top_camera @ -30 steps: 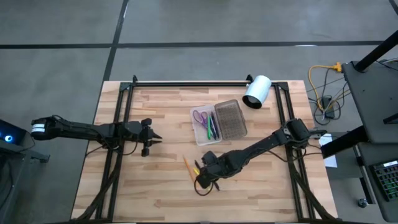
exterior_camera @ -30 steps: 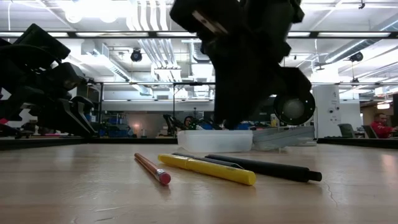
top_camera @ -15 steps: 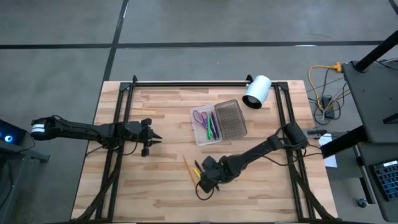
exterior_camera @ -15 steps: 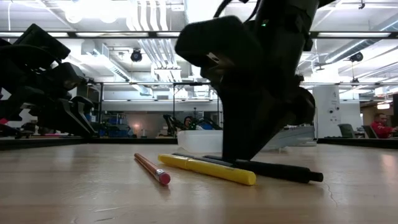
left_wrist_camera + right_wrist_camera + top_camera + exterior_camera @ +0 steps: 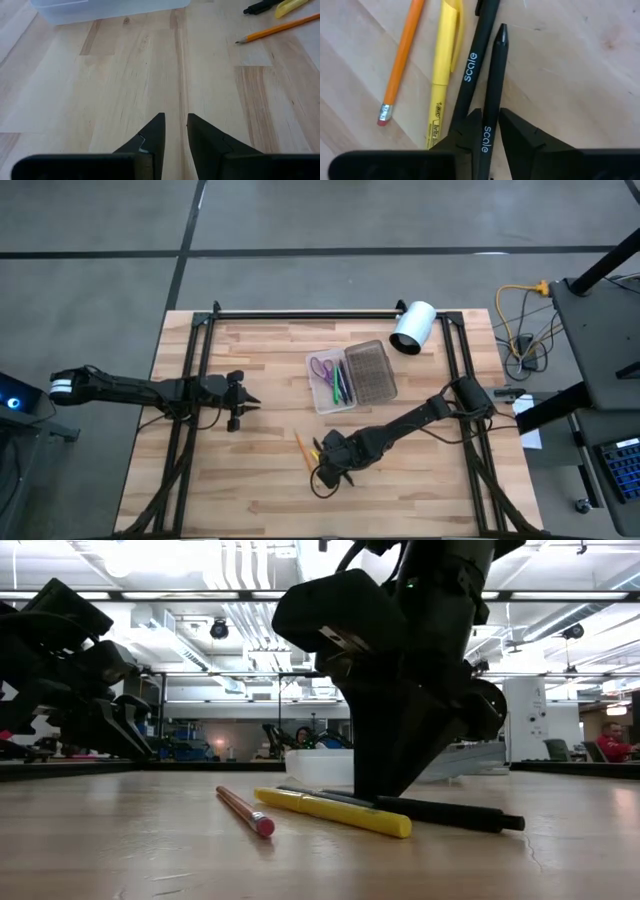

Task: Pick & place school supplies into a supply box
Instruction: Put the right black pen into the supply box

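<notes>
Your right gripper (image 5: 489, 131) is down at the near middle of the surface (image 5: 250, 480); its fingers (image 5: 466, 131) sit either side of one black pen (image 5: 492, 95), still slightly open around its barrel, the pen lying flat on the wood; a second black pen (image 5: 472, 70) lies close alongside; next over a yellow highlighter (image 5: 442, 75), then an orange pencil (image 5: 402, 60) a little apart; low view shows the same row, the dark gripper (image 5: 385, 785) planted on the pens. Your supply box (image 5: 350, 377) lies open behind them toward the far middle; purple scissors (image 5: 321, 367) and one green pen and dark pens (image 5: 340, 385) in the clear tray half; ribbed grey lid half beside them. Your left gripper (image 5: 173, 129) waits at the left over bare wood, fingers (image 5: 152, 135) slightly apart, nothing between them. White cylinder (image 5: 412, 327) at the far right.
</notes>
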